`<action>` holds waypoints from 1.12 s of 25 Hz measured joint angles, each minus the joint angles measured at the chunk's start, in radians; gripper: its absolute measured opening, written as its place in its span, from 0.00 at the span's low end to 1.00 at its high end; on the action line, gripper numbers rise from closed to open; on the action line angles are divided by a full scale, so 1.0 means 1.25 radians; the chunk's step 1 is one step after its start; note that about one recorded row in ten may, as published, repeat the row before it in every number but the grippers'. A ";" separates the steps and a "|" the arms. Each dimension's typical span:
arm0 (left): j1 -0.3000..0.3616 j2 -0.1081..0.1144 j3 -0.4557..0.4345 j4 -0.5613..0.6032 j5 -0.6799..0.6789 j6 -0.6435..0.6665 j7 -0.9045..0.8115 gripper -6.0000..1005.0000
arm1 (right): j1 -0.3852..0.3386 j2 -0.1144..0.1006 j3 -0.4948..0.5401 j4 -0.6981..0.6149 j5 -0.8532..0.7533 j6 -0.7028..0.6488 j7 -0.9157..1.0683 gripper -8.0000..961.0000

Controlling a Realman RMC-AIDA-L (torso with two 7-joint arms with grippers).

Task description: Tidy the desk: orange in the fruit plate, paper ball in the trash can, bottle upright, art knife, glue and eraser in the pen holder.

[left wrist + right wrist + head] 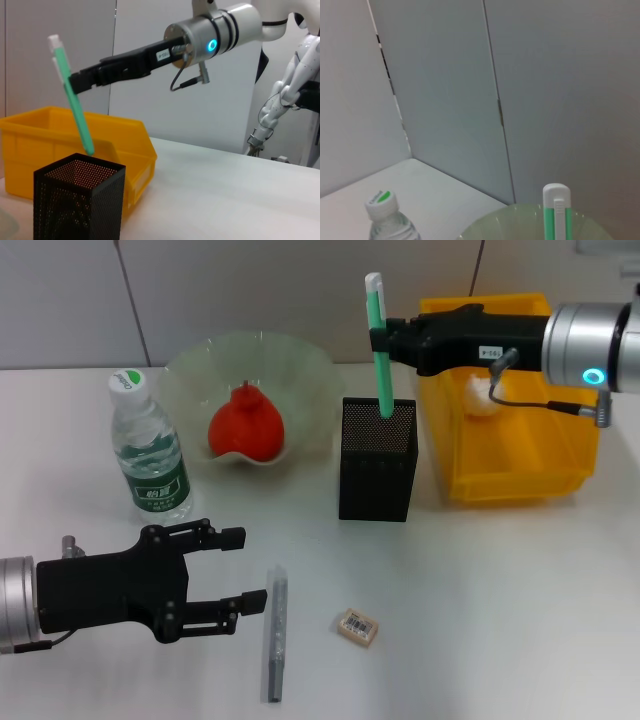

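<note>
Nearest the head camera, the left pincer hovers low over the white bench, its black fingers spread apart and holding nothing. Just beyond its fingertips, toward the robot's right, lies a grey stick-shaped item, lengthwise on the bench; whether it is the glue cannot be told. Further to that side rests the eraser, flat, label up, apart from the grey stick. Directly behind the left pincer stands the bottle, upright, cap on. Behind and to the right of the bottle sits the fruit plate with the orange inside it.

Right pincer is raised above the pen holder, closed on the upper part of a green and white art knife. The knife hangs nearly upright, slightly tilted, with its lower end just above the holder's open top; in the left wrist view the tip is at the rim of the mesh. Behind the right pincer's arm, touching or just beside the pen holder, stands the trash can. The paper ball lies inside it, partly hidden by the arm.
</note>
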 joint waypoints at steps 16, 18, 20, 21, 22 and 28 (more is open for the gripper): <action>-0.004 0.003 0.000 0.000 0.000 0.002 0.001 0.77 | 0.021 -0.001 -0.012 0.129 0.083 0.042 -0.119 0.20; -0.005 0.003 0.000 -0.001 0.000 0.002 0.001 0.76 | 0.016 -0.001 -0.011 0.130 0.082 0.043 -0.119 0.21; -0.007 0.004 0.000 -0.001 0.000 0.002 0.001 0.76 | 0.014 -0.001 -0.011 0.131 0.081 0.046 -0.119 0.23; -0.008 0.004 0.000 -0.001 0.000 0.002 0.001 0.76 | 0.014 -0.001 -0.011 0.131 0.081 0.046 -0.119 0.27; -0.008 0.004 0.000 -0.001 0.000 0.002 0.001 0.76 | 0.012 -0.001 -0.011 0.132 0.081 0.047 -0.120 0.30; -0.011 0.005 0.000 -0.001 0.000 0.002 -0.004 0.76 | 0.005 -0.001 -0.002 0.133 0.085 0.046 -0.120 0.51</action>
